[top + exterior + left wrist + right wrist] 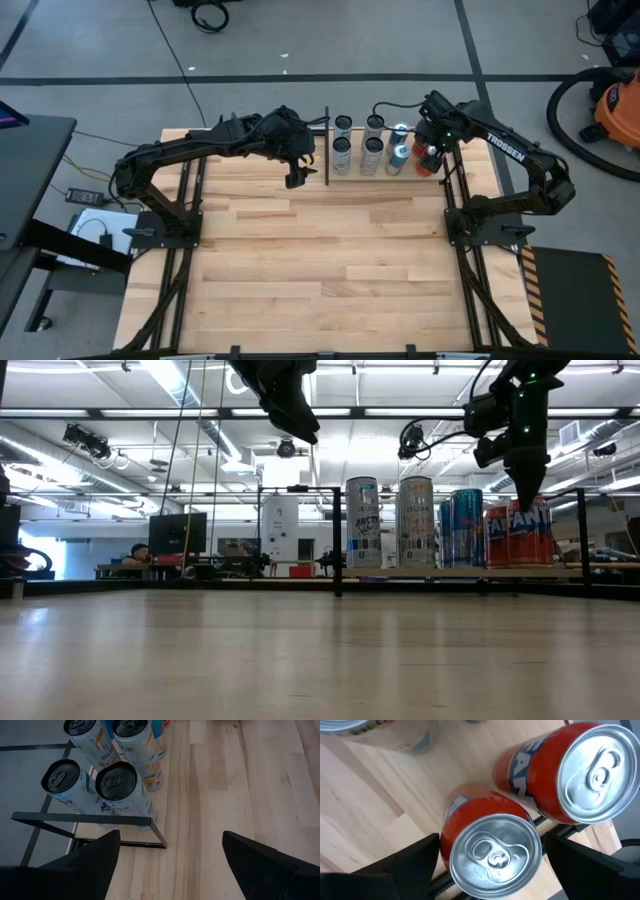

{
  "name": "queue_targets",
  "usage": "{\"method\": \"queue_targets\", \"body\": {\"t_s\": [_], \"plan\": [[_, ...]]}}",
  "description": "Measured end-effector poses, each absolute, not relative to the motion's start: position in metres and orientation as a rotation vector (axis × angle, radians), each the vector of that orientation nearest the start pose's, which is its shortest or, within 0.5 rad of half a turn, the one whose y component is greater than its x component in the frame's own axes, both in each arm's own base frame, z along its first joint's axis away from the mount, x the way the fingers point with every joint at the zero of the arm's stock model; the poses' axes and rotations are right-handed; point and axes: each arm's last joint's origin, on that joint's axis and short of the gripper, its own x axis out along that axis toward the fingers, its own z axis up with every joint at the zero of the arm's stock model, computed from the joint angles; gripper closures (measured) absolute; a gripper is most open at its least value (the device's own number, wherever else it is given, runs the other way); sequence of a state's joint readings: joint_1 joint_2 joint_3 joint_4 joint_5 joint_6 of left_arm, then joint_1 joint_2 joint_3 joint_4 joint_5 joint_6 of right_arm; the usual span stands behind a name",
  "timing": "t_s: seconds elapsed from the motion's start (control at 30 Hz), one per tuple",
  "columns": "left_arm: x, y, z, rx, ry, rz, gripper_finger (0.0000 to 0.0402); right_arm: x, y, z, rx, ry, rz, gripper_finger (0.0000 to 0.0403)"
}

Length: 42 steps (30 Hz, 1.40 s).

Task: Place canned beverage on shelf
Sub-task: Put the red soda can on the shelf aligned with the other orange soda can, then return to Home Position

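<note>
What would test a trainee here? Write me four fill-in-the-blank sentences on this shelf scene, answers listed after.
1. Every can on the shelf stands ____.
2. The white cans number ____.
3. The right gripper hangs just above the orange cans with its jaws ____.
4. The left gripper, off the shelf's end above the tabletop, holds ____.

Missing words: upright; four; open; nothing.
</note>
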<state>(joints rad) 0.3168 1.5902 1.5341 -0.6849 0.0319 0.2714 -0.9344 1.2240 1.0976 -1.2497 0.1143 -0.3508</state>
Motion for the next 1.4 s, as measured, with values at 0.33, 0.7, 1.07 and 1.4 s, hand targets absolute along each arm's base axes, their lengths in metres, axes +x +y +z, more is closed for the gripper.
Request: {"method": "queue_targets", "body": {"t_s": [0.33,0.7,1.07,1.4], "plan": [[0.328,0.106,0.348,0.13,0.762,0.17,0.0049,0.115,-0.16,0.301,0.297,1.363,-0.621,0.0034],[0.327,0.107,0.348,0.097,0.762,0.183,0.0049,0.111,-0.146,0.378,0.293,1.002,-0.652,0.0034],[0.323,0.105,0.348,0.084,0.788,0.182,0.0049,0.101,-0.126,0.39,0.349,0.87,-0.619,0.0034],[0.323,0.105,0.348,0.081,0.788,0.183,0.0049,0.103,-0.124,0.374,0.718,0.829,-0.652,0.0034]]}}
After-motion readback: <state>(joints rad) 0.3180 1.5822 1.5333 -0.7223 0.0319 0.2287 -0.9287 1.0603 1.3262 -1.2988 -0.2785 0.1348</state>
